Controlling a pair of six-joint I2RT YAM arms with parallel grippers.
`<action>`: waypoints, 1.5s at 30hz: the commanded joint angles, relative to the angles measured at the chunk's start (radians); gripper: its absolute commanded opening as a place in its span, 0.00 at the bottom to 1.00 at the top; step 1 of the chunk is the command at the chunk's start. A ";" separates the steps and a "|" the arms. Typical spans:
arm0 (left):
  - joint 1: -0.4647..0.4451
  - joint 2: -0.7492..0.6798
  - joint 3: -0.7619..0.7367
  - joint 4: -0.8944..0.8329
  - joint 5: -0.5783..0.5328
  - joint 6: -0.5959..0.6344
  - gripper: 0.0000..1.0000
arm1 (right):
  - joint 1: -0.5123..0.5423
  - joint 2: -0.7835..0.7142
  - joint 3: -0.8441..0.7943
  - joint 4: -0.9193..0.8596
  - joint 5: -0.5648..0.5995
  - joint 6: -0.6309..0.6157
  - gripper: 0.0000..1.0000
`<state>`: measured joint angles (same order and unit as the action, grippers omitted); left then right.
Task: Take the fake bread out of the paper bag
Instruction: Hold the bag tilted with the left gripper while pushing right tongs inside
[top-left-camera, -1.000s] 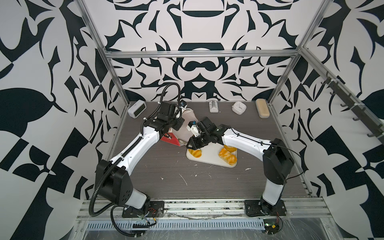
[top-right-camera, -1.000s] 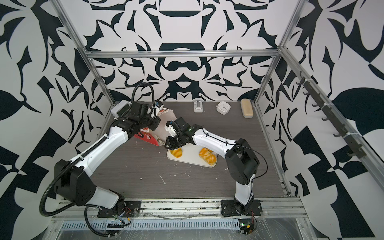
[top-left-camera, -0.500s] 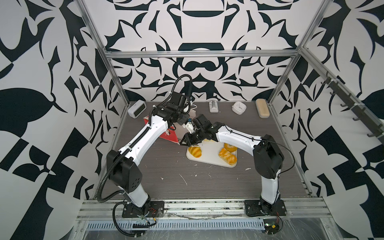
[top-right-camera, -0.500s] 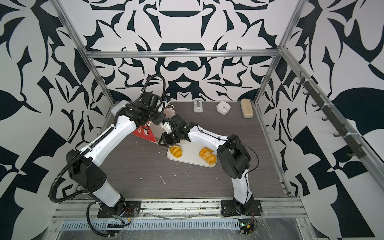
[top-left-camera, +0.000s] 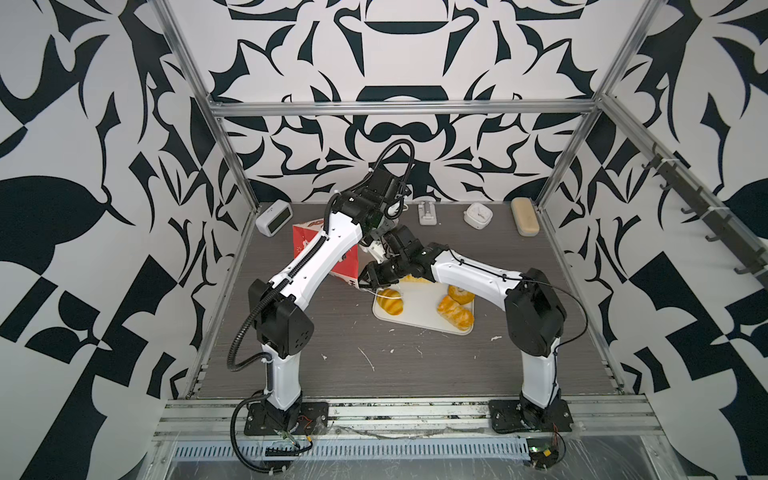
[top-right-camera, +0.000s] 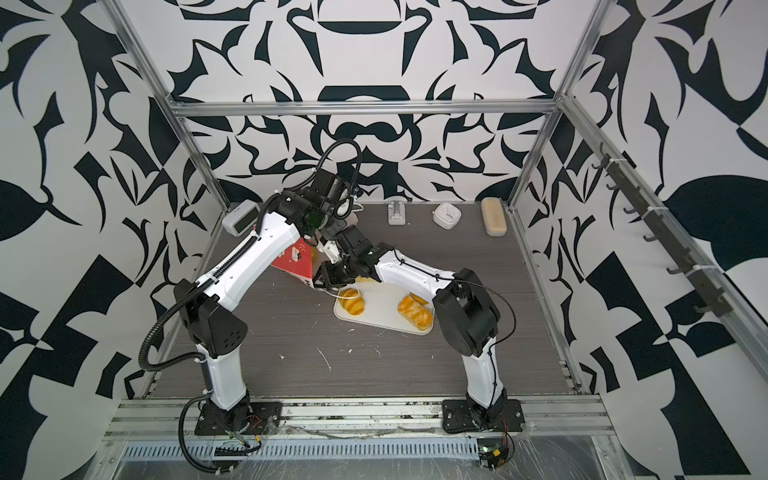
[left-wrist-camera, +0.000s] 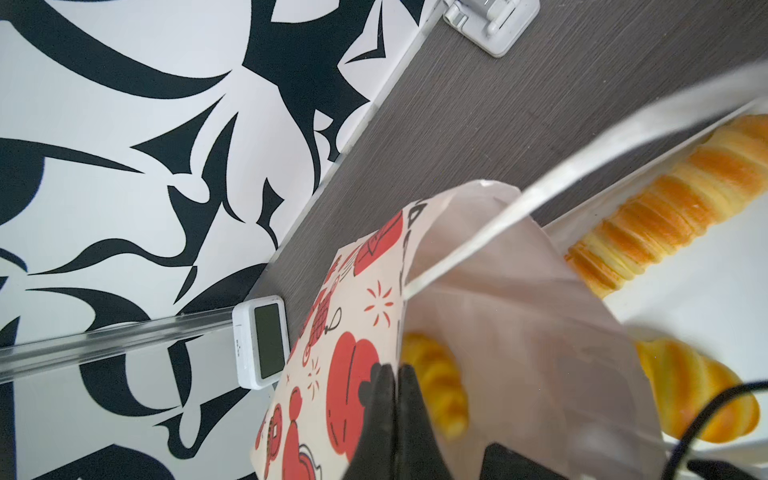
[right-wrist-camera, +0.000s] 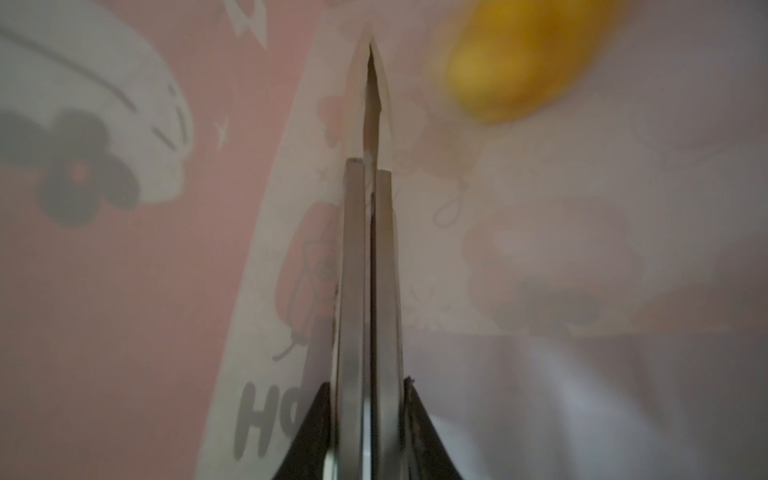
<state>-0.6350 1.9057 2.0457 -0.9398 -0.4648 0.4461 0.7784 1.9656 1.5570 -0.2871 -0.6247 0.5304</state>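
On the grey table (top-left-camera: 415, 365), left gripper (left-wrist-camera: 395, 370) pinches the bag (left-wrist-camera: 353, 324) rim; right gripper (right-wrist-camera: 369, 166), jaws together, sits inside, blurred bread (right-wrist-camera: 519, 62) ahead of its tips.

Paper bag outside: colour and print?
Paper bag: white panel with red drawings, best in the left wrist view; red panel in both top views.

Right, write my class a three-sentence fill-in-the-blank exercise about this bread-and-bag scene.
1. The left gripper is shut on the red ____.
2. The loaf lies on a white ____.
3. The right gripper is ____, not open.
Missing words: bag; tray; shut.
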 joint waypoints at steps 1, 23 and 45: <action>-0.028 -0.026 -0.032 -0.026 0.000 0.012 0.00 | 0.002 -0.020 0.028 0.056 -0.022 0.003 0.27; 0.003 -0.516 -0.853 0.536 0.028 -0.008 0.00 | -0.013 -0.191 -0.112 -0.126 0.218 -0.167 0.25; 0.003 -0.613 -0.986 0.587 0.123 -0.073 0.00 | -0.013 -0.239 -0.121 -0.149 0.366 -0.229 0.40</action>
<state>-0.6342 1.3167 1.0706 -0.3767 -0.3603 0.3855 0.7681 1.7668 1.4292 -0.4965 -0.2745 0.2977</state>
